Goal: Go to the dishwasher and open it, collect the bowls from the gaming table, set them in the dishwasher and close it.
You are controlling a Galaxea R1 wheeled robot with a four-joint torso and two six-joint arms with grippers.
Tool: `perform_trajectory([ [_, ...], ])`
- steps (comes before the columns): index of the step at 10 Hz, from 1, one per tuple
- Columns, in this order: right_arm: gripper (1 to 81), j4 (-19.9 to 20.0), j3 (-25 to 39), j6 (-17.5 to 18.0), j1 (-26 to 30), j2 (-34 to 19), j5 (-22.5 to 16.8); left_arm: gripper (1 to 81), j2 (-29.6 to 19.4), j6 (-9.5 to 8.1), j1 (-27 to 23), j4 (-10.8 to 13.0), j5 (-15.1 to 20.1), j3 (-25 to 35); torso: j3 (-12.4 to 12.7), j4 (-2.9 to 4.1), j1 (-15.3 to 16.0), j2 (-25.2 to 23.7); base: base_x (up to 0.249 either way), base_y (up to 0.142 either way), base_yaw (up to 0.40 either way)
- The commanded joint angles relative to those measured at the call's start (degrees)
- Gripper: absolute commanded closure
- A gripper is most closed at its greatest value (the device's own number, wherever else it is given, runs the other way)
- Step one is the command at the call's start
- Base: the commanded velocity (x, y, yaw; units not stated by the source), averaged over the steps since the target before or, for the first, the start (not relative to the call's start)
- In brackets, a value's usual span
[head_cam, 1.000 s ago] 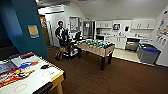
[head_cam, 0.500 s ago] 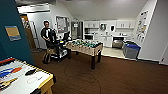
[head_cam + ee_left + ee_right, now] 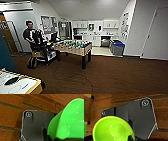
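1. Green bowl [image 3: 70, 122] is riding at the left hand; a second bowl [image 3: 113, 129] at the right; grip on either I cannot tell.
2. Collecting is looking done; loading the far dishwasher [image 3: 106, 42] and closing it are remaining.

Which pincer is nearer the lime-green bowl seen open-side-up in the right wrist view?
Right. The bowl sits at the right pincer, above the floor; the left pincer carries the other bowl, beside it.
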Motion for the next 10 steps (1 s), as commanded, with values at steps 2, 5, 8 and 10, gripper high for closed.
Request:
perform_trajectory([
  [2,81.1,-0.28,-0.22,0.14,3.18,-0.26,-2.69,81.1,-1.07,0.13,-2.75,0.58,1.52,0.35,0.0,0.0,0.0,0.0,0.0,0.0,-0.325],
  [5,81.1,-0.2,-0.49,0.14,3.18,-0.17,-2.69,81.1,-1.08,0.05,-2.75,0.49,1.17,0.35,0.0,0.0,0.0,0.0,0.0,0.0,-0.325],
  [8,81.1,-0.2,-0.49,0.14,3.01,-0.17,-2.69,81.1,-1.08,0.05,-2.58,0.4,0.12,0.35,0.0,0.0,0.0,0.0,0.028,-0.081,0.0],
  [10,81.1,-0.2,-0.57,0.14,2.92,-0.17,-2.69,81.1,-0.99,0.05,-2.58,0.4,0.12,0.35,0.0,0.0,0.0,0.0,0.0,0.0,0.0],
])
